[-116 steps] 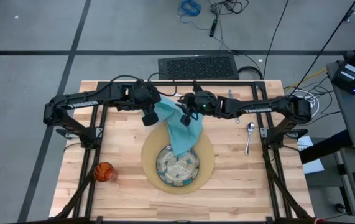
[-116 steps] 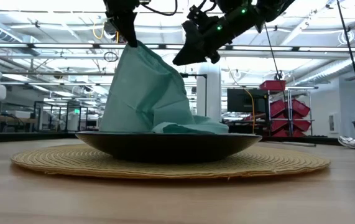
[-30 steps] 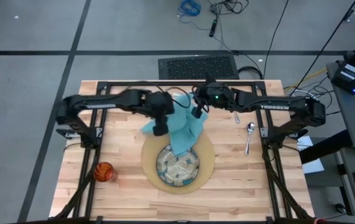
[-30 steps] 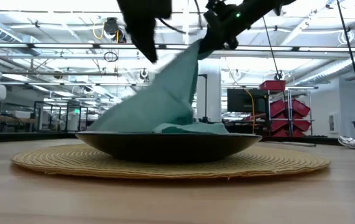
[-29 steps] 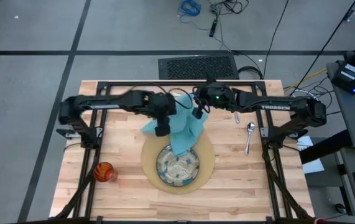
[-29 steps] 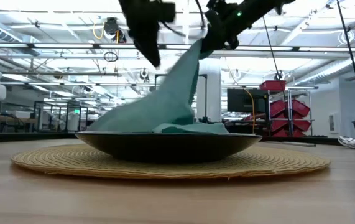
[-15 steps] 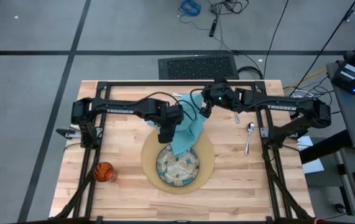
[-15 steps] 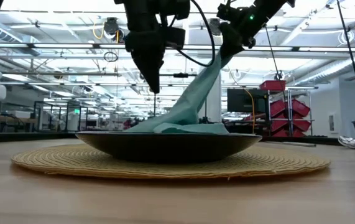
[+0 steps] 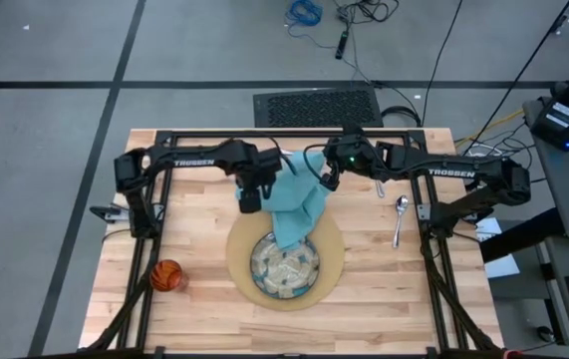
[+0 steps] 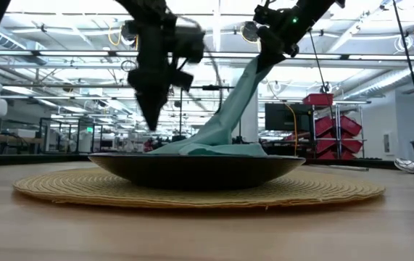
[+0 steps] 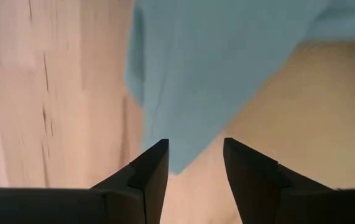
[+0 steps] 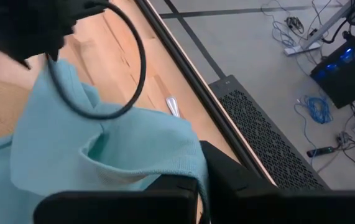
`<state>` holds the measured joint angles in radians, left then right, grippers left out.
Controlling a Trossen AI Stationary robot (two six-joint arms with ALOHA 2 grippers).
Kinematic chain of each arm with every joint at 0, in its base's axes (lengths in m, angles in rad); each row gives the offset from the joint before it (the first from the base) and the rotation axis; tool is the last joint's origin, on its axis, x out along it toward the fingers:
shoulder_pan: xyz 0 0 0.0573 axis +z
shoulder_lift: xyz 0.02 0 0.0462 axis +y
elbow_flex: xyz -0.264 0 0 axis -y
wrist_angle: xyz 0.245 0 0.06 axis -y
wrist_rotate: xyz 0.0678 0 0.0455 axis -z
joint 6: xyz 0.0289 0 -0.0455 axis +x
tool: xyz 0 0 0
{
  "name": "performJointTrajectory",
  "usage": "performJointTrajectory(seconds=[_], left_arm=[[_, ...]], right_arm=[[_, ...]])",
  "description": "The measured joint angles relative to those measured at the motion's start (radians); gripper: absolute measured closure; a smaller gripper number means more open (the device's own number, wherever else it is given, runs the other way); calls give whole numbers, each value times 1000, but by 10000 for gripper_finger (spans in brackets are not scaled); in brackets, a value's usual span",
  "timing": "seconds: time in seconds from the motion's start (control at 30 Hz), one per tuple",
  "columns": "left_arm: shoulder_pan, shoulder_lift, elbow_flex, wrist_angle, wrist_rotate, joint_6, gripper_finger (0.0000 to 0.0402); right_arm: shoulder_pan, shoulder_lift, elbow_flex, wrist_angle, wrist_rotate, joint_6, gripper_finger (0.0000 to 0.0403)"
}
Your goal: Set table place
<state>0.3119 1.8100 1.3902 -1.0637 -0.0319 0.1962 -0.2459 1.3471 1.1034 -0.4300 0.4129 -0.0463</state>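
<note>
The light-blue napkin [image 9: 294, 204] hangs stretched from one raised corner, its lower end trailing down into the greenish patterned plate [image 9: 284, 265]. The plate sits in the middle of the round tan mat [image 9: 332, 261], which lies at the centre of the surface [image 9: 384, 299], slightly toward the near edge. In the low view the cloth [image 10: 228, 119] rises as a narrow slanted band from the plate [image 10: 192, 170] up to the right tool [image 10: 275, 45].

The right tool [image 9: 330, 172] is clamped shut on the napkin's upper corner, held above the far half of the surface, just beyond the mat. Its wrist view shows the cloth [image 12: 102, 152] bunched against its fingers [image 12: 227, 171].

The left tool [image 9: 249, 199] hovers beside the napkin on its left, above the far left part of the mat, its fingers parted and holding nothing. Its wrist view shows both fingers [image 11: 152, 171] apart with the napkin's edge [image 11: 214, 68] hanging beyond them, not between them.

The small orange cup [image 9: 166, 275] stands near the surface's left edge, toward the near corner, well apart from the mat. A silver spoon [image 9: 399, 217] lies near the right edge, and another piece of silverware [image 9: 378, 184] lies just beside the right arm, too hidden to tell which.
</note>
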Motion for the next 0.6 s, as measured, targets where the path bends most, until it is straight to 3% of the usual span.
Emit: performJointTrajectory(seconds=[0.43, 0.6], left_arm=[[91, -5, -132, 132, 4, 135, 262], [101, -5, -154, 157, 53, 164, 262]], right_arm=[[-2, 1, 0, 1, -45, 2, 403], [-4, 1, 0, 6, -50, 4, 403]])
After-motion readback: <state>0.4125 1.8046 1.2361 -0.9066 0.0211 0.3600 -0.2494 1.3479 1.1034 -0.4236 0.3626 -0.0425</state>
